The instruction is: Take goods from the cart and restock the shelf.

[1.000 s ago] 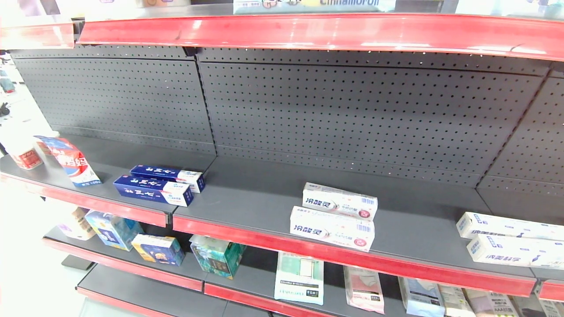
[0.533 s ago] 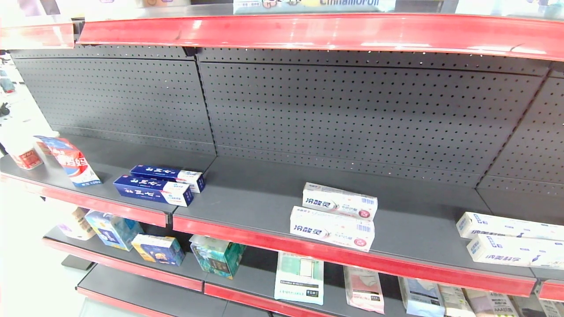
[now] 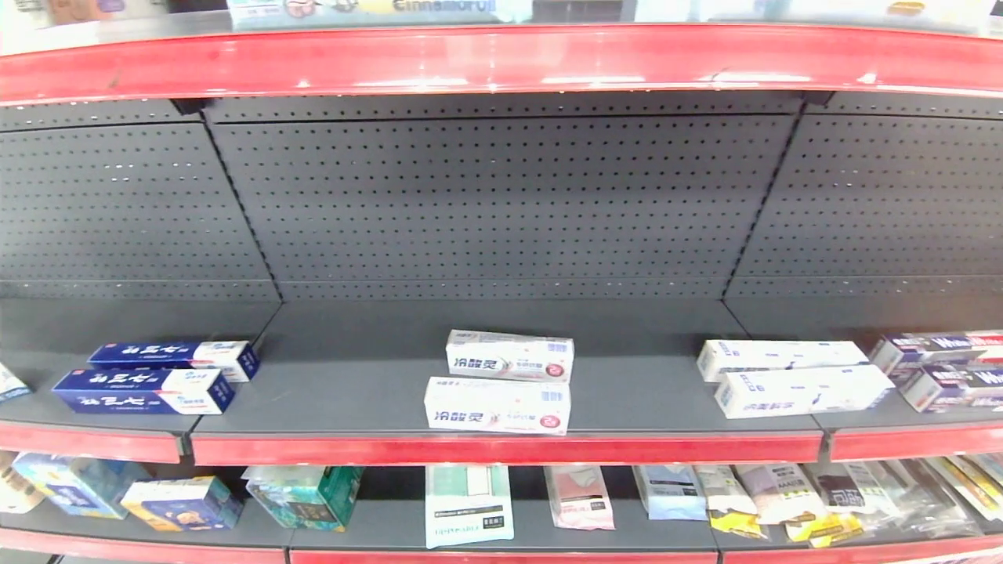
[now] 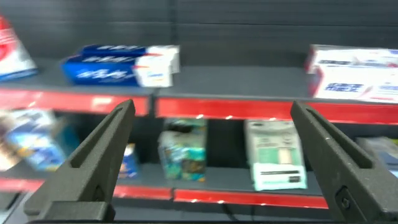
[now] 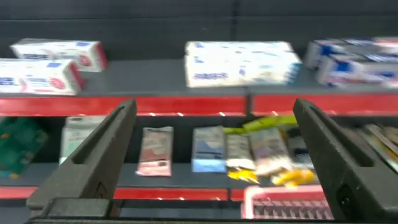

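On the middle shelf [image 3: 353, 392], from left, lie two blue boxes [image 3: 145, 390], two white toothpaste boxes [image 3: 497, 405], two long white boxes [image 3: 799, 389], then purple boxes [image 3: 948, 384]. My left hand [image 4: 211, 107] spreads wide, empty; my right hand [image 5: 214, 102] likewise, a pink cart rim [image 5: 283, 202] near it.

Gaps: shelf [image 3: 353, 399] lies open between blue boxes [image 3: 145, 390] and pink-marked boxes [image 3: 497, 405], and between those and white boxes [image 3: 799, 390].
Rear: open behind the boxes up to perforated panel [image 3: 501, 204].
Overhead: red upper shelf edge [image 3: 501, 59] overhangs.
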